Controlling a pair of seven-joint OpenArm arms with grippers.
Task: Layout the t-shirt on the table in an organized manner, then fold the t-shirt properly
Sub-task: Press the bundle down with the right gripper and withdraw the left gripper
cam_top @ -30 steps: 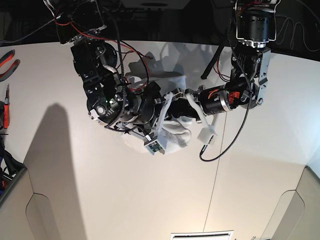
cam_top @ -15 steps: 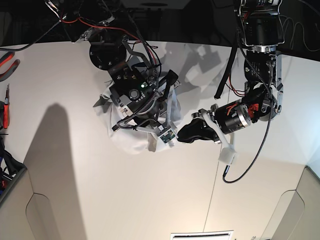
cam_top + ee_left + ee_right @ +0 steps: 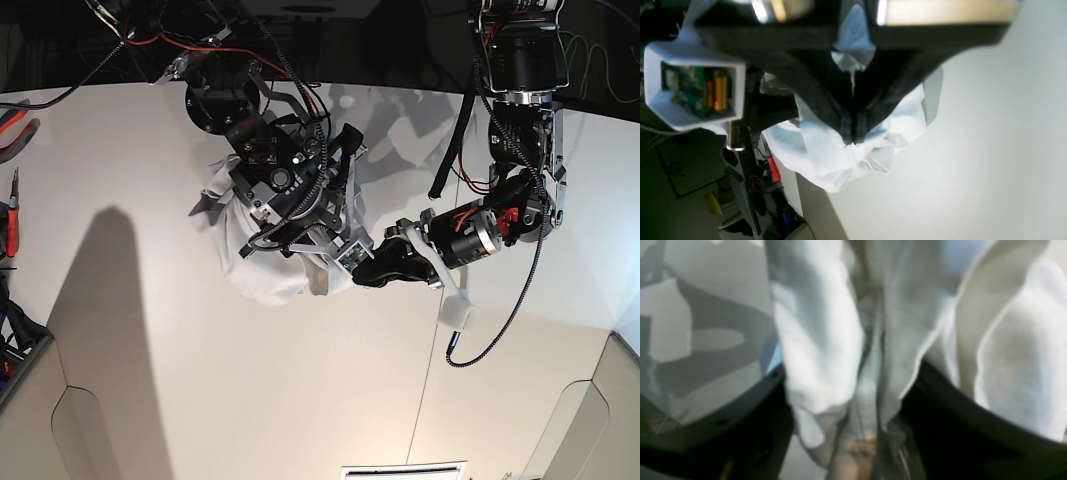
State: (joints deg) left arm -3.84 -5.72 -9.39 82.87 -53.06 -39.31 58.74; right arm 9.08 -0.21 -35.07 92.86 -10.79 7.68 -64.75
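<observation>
Two arms met over the t-shirt (image 3: 262, 272), which lay bunched at the middle of the table (image 3: 180, 400), toward its twelve o'clock edge. In the base view, we saw the right gripper (image 3: 322, 262) at about ten o'clock from the table's centre, sitting on top of the white heap, most of the cloth hidden beneath the arm. Through the right wrist camera, we saw blurred folds of the shirt filling the gap between its dark jaws, which stood apart; whether they pressed the cloth we could not tell.

From three o'clock, the left gripper (image 3: 368, 272) reached in, its tip just beside the right one at the shirt's edge. In the left wrist view, we saw the left gripper's (image 3: 853, 133) black fingers (image 3: 846, 124) drawn tight together, a gathered wad of fabric behind their tips, with the rest of the shirt spilling out toward six o'clock over the pale tabletop.
</observation>
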